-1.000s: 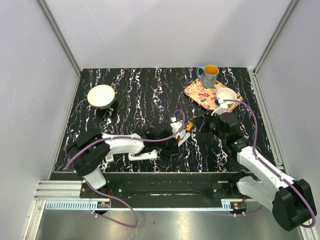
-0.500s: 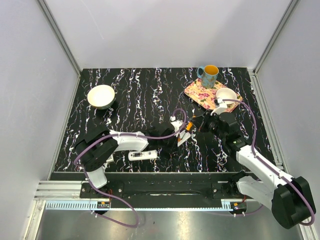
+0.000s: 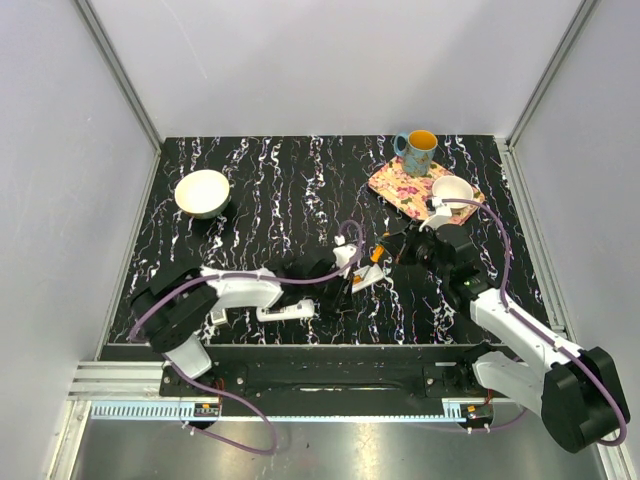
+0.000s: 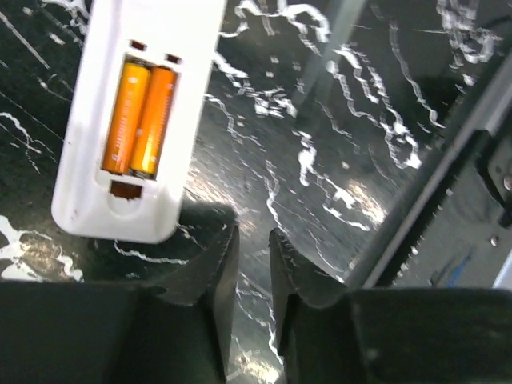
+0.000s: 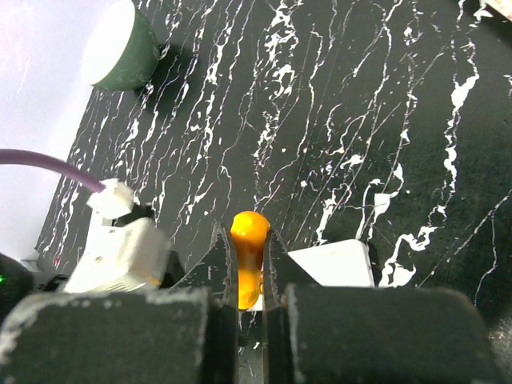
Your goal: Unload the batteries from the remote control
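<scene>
A white remote control [image 4: 192, 80] lies face down on the black marbled table, its compartment open with two orange batteries [image 4: 140, 120] side by side inside. My left gripper [image 4: 253, 240] sits just off the remote's near end, jaws a narrow gap apart with nothing between them. From above, the left gripper [image 3: 345, 285] is beside the remote [image 3: 368, 277] at mid-table. My right gripper [image 5: 244, 232] is shut on an orange handle [image 5: 249, 248], held above the white remote [image 5: 332, 262]. From above, the right gripper [image 3: 385, 250] hovers just right of the remote.
A second white remote [image 3: 285, 312] lies near the front edge by the left arm. A white bowl [image 3: 202, 192] stands at the back left. A floral mat [image 3: 400, 185], a mug [image 3: 418, 150] and a white cup [image 3: 452, 190] stand at the back right.
My left gripper has parted its jaws slightly and drawn back left from the remote's end. The right gripper keeps its hold on the orange handle, hardly moved.
</scene>
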